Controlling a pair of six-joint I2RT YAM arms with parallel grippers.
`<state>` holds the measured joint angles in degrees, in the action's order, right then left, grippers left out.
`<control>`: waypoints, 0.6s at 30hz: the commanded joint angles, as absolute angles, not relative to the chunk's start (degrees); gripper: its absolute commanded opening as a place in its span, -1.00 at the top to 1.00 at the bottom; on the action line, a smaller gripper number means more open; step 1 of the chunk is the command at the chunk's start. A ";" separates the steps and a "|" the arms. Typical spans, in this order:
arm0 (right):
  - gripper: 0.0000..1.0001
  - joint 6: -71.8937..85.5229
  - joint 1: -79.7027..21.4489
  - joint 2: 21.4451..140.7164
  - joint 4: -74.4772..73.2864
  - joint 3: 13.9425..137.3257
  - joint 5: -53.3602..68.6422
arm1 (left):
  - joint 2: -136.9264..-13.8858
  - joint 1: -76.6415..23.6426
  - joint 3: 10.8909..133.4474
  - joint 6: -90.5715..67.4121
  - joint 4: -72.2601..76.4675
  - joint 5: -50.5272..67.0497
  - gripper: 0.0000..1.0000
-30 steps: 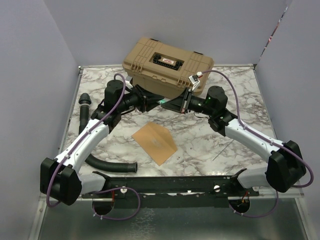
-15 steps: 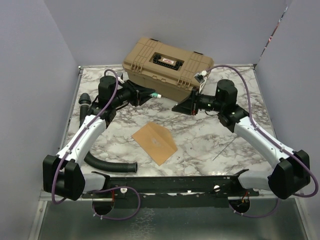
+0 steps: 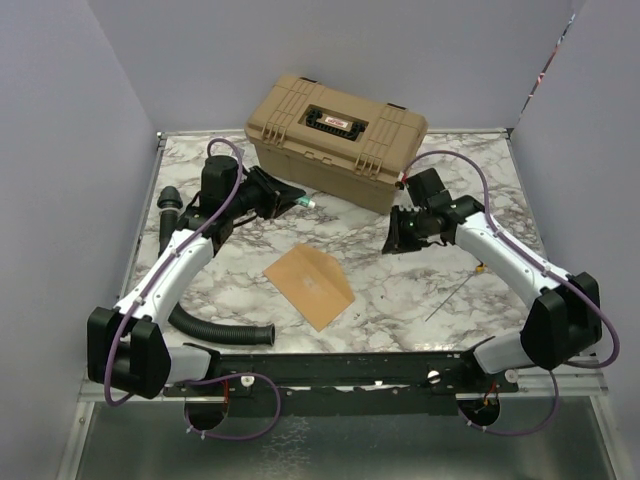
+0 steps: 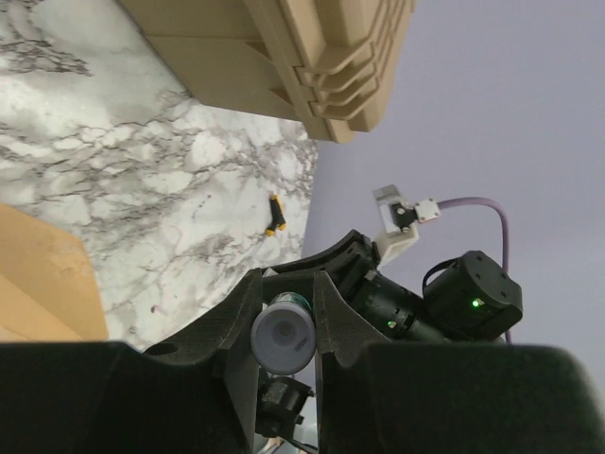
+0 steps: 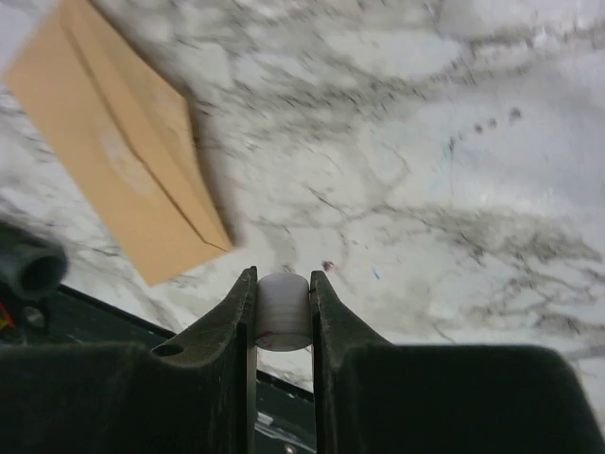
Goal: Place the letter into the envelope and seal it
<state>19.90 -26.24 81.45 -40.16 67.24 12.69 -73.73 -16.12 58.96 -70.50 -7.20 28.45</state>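
The kraft-brown envelope (image 3: 308, 285) lies flat on the marble table, between the two arms; it also shows in the left wrist view (image 4: 38, 274) and the right wrist view (image 5: 113, 142). The letter is not in view. My left gripper (image 3: 293, 203) hovers left of the tan case, shut on a white-and-green glue stick (image 4: 284, 333), held between the gripper's fingertips (image 4: 285, 312). My right gripper (image 3: 398, 240) hangs over the table right of the envelope, tilted down. It (image 5: 284, 303) is shut on a small white cap (image 5: 284, 312).
A tan hard case (image 3: 335, 130) stands at the back centre. A black corrugated hose (image 3: 215, 330) curls along the left and front. A small yellow-and-black piece (image 3: 481, 267) and a thin rod (image 3: 447, 298) lie at the right.
The two grippers, close together a second ago, have drawn apart. The right one swung right and down with the cap; the left one pulled back left with the glue stick.
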 commanded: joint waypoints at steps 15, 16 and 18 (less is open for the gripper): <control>0.73 23.16 -26.36 96.48 -45.20 60.69 -2.94 | -74.35 -16.03 56.89 -64.33 -10.28 24.25 1.00; 0.72 23.07 -26.32 96.84 -45.22 60.46 -2.46 | -74.65 -16.00 57.13 -64.14 -10.41 24.21 1.00; 0.70 23.45 -26.36 97.19 -45.39 59.94 -2.20 | -75.15 -16.00 57.47 -63.63 -10.62 24.22 1.00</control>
<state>22.50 -26.24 95.53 -45.69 61.60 -1.41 -73.89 -16.12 56.31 -65.63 -9.61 25.21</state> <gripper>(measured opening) 0.213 0.236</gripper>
